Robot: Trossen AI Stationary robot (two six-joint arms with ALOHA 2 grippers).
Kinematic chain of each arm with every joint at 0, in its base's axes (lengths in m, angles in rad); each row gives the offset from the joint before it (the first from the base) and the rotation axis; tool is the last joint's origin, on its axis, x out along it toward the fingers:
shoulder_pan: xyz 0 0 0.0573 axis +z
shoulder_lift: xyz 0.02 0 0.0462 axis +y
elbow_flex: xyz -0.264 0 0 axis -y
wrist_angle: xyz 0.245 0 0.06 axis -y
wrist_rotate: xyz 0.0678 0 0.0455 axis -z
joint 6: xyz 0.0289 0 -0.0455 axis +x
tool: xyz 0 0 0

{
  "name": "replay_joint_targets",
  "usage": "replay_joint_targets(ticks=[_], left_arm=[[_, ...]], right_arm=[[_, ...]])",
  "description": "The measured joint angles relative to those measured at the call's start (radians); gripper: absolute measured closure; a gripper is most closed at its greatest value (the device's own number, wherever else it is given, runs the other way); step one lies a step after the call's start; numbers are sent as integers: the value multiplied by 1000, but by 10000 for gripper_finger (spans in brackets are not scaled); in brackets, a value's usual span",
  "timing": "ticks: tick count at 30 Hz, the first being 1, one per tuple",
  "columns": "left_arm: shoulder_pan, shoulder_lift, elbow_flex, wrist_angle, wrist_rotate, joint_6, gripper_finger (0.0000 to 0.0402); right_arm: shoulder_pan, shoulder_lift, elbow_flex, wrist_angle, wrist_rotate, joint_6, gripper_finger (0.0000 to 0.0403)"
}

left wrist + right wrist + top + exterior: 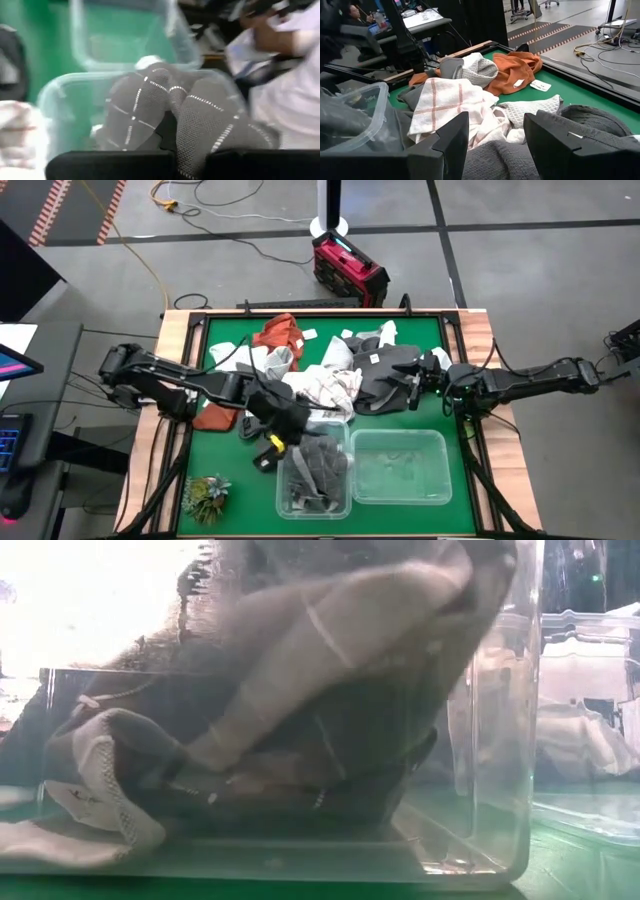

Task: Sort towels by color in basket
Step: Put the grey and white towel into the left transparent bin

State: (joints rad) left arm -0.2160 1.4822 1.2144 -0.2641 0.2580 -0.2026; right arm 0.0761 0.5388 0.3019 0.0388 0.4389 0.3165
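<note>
A heap of towels lies on the green mat: rust-orange, white with red lines, dark grey. The left clear bin holds dark grey towels, which fill the low view. My left gripper is at that bin's far left corner, shut on a dark grey gridded towel. My right gripper is open, over the dark grey heap. In its wrist view the fingers straddle grey cloth, with the white lined towel and the orange one beyond. My left gripper pinches a fold of the dark grey gridded towel between its two fingers. The rest of the towel lies ahead of the fingers, draped slack over the bin's rim and into the bin. My right gripper stands over the dark grey cloth; whether it touches it, I cannot tell.
A second clear bin sits right of the first, near the table's near edge. A green plant tuft lies at the near left corner. A raised black rim frames the mat. A red case stands on the floor beyond the table.
</note>
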Motion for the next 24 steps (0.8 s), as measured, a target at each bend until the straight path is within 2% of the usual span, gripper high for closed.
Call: replay_joint_targets(ticks=[5, 11, 15, 20, 24], left_arm=[[-50, 61, 50, -79, -160, 129, 398], [-140, 154, 201, -248, -473, 349, 398], [-171, 236, 314, -409, -686, 373, 398], [-177, 345, 465, -585, -716, 308, 398], [-191, 415, 544, -698, -715, 320, 398]], right_arm=[[0, 0, 0, 0, 0, -3, 184], [0, 0, 0, -1, 0, -3, 184], [0, 0, 0, -5, 0, -3, 184], [0, 0, 0, -9, 0, -3, 184], [0, 0, 0, -13, 0, -2, 184]])
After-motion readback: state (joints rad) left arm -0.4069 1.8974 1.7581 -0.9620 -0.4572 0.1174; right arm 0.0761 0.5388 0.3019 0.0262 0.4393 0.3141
